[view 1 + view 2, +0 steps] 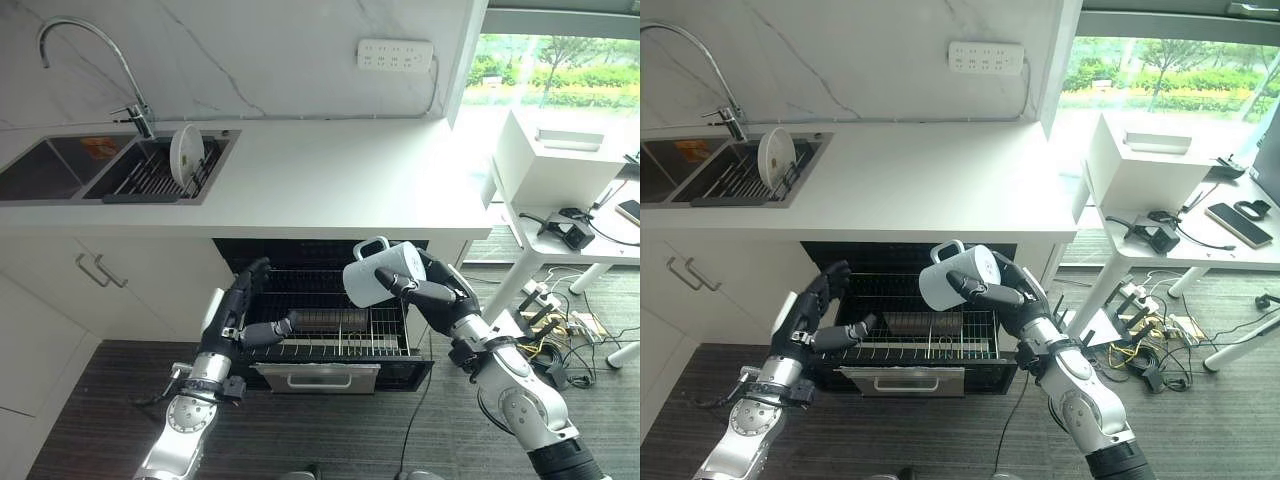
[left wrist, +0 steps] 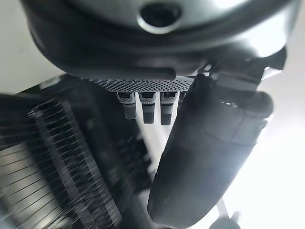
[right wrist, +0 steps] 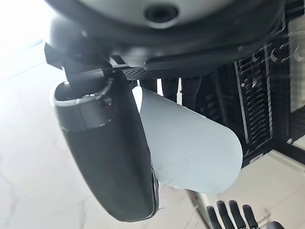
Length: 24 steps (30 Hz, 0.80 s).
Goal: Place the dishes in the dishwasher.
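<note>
Right hand [image 1: 440,295] clasps the white mug [image 1: 385,272], tilted above the pulled-out rack [image 1: 335,335]; a loosening grip could drop it; left hand [image 1: 245,305] open, empty.

Kitchen, steel sink [image 1: 60,170] with tap [image 1: 85,60], white counter [image 1: 330,170], pulled-out dishwasher rack [image 1: 330,320], marble wall [image 1: 250,50]

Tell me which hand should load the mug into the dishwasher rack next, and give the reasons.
The right hand. Its fingers are already curled round the white mug, which is held tilted above the pulled-out rack. The left hand is open at the rack's left side, holding nothing, so it would need a handover first.
</note>
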{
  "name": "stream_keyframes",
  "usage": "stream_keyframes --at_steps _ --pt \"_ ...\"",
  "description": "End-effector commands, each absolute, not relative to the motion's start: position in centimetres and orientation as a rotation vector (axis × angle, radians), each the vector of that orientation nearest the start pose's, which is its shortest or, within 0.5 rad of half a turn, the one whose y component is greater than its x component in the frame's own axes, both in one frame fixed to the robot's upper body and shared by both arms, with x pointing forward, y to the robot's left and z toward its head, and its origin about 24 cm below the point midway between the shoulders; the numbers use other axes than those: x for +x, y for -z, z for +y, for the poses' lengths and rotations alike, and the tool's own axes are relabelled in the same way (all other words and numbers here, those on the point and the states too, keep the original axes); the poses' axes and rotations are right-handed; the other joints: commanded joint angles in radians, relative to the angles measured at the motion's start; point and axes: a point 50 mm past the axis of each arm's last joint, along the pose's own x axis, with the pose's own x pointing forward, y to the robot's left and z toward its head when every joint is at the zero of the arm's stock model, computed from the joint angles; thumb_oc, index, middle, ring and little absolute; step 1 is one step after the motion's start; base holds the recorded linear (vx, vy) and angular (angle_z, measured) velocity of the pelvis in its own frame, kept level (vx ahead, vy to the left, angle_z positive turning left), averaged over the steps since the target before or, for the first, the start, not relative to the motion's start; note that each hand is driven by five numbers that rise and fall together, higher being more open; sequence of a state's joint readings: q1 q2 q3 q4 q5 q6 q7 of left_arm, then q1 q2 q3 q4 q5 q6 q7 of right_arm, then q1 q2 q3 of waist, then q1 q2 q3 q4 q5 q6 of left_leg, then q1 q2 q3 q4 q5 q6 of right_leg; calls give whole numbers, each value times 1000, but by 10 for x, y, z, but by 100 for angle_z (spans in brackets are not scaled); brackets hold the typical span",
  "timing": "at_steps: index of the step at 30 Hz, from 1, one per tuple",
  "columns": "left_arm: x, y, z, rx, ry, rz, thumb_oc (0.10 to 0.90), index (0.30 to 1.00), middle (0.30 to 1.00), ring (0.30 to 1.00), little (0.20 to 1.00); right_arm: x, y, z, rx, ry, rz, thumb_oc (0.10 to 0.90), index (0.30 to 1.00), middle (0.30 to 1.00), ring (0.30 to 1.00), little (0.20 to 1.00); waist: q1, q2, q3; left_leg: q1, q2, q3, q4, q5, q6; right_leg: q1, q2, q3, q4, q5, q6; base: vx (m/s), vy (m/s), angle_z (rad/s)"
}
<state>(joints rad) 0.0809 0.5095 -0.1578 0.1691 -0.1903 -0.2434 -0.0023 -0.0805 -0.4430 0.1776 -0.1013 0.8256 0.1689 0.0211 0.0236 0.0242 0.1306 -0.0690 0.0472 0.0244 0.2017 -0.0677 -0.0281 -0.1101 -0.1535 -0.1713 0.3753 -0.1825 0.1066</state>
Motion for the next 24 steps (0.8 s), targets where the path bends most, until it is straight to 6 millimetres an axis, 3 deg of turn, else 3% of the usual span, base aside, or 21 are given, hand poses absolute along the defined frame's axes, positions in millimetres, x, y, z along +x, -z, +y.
stream_keyframes --at_steps 1,15,24 --pt "251 -63 227 413 182 -87 800 900 900 900 900 273 -121 -166 372 -370 -140 400 300 300 300 300 -3 -9 -55 15 44 49 98 -120 4 30 -14 31 -75 64 5 0 0 0" --pt "279 -49 245 802 301 261 800 900 900 900 900 277 -118 -164 351 -391 -91 400 300 300 300 300 -43 10 -64 29 49 74 98 -115 4 31 -6 46 -75 64 17 2 3 -2" --pt "287 -25 248 880 436 500 800 900 900 900 900 277 -114 -158 348 -441 -60 400 300 300 300 300 -75 17 -72 36 54 99 98 -117 5 29 2 64 -75 62 19 4 7 -4"
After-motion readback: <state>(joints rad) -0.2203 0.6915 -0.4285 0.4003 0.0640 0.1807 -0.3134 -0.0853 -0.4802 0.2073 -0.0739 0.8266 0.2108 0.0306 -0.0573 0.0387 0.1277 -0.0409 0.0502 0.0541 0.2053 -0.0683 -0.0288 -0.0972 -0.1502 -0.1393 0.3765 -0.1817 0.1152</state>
